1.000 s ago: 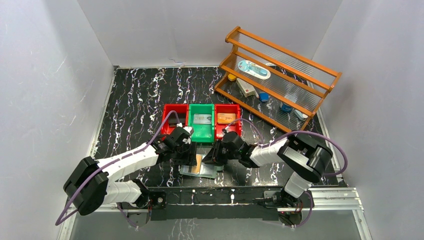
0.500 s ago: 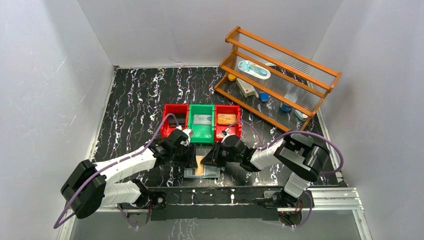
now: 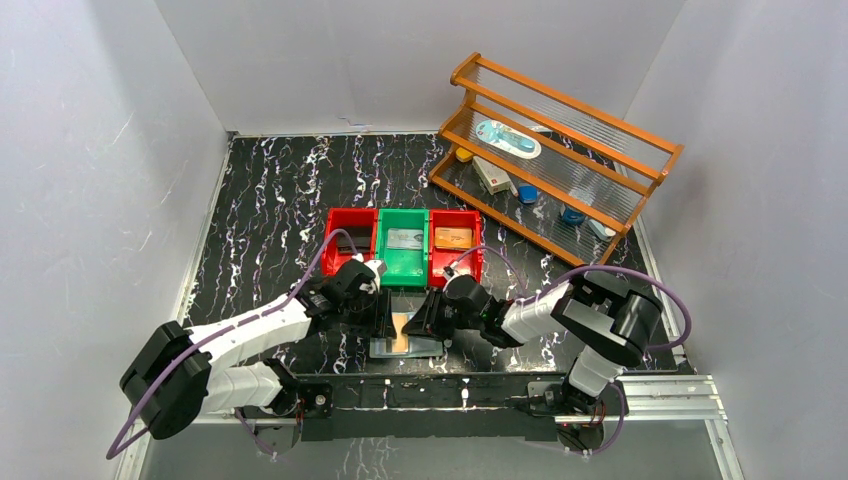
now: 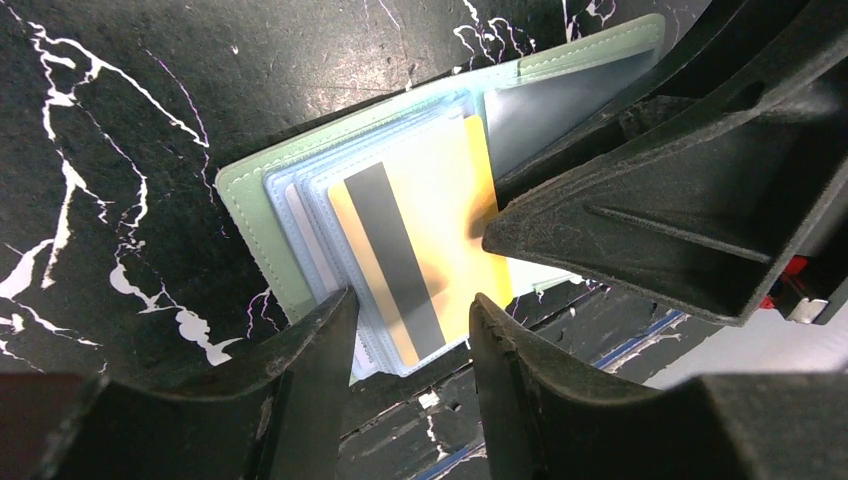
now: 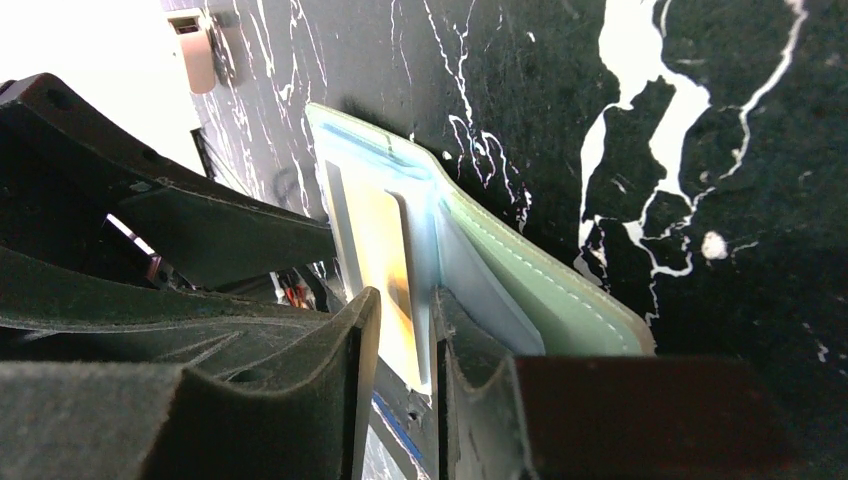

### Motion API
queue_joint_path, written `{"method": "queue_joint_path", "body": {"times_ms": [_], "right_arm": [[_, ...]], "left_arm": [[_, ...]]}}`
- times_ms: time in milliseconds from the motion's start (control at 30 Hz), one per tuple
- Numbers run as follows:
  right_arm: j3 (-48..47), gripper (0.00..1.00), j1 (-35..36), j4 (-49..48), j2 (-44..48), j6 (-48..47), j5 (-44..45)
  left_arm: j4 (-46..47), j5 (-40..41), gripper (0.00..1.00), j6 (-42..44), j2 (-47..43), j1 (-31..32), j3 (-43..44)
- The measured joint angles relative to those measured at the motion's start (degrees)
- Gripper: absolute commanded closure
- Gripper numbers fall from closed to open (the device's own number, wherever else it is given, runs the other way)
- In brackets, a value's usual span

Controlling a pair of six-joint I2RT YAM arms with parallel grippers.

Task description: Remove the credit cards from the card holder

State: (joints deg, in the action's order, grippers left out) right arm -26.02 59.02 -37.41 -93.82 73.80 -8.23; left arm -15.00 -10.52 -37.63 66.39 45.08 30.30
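Observation:
The sage-green card holder [image 3: 385, 350] [image 4: 250, 210] [image 5: 540, 290] lies open on the table close to the near edge, its pale blue sleeves fanned out. A tan-gold credit card [image 3: 399, 335] [image 4: 430, 220] [image 5: 375, 240] with a dark stripe sits in the top sleeve. My left gripper [image 3: 385, 318] [image 4: 410, 305] hangs open over the sleeves' near edge and holds nothing. My right gripper [image 3: 425, 322] [image 5: 405, 305] is narrowly open, its fingers astride the sleeve that holds the gold card. In the left wrist view one of the right gripper's fingers [image 4: 640, 200] touches that card's edge.
Just behind the grippers stand a red bin [image 3: 335, 255] with a dark card, a green bin [image 3: 403, 268] with a silvery card and a red bin [image 3: 475, 255] with an orange-tan card. A wooden rack [image 3: 560, 150] with small items fills the back right.
The card holder has turned squarer to the table edge and slid slightly nearer. Both grippers followed it. The left jaws have narrowed a little.

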Motion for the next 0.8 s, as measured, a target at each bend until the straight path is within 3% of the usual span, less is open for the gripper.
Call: {"method": "queue_joint_path", "body": {"times_ms": [667,800], "right_arm": [[2.0,0.7,0.6,-3.7,-0.5,1.9,-0.5],[2.1,0.77,0.5,-4.9,-1.4,1.9,-1.0]], "left_arm": [[1.6,-1.6,0.61,-2.8,-0.5,0.0,-1.3],[1.2,-1.6,0.63,-2.9,-0.6,-0.1,-1.4]]}}
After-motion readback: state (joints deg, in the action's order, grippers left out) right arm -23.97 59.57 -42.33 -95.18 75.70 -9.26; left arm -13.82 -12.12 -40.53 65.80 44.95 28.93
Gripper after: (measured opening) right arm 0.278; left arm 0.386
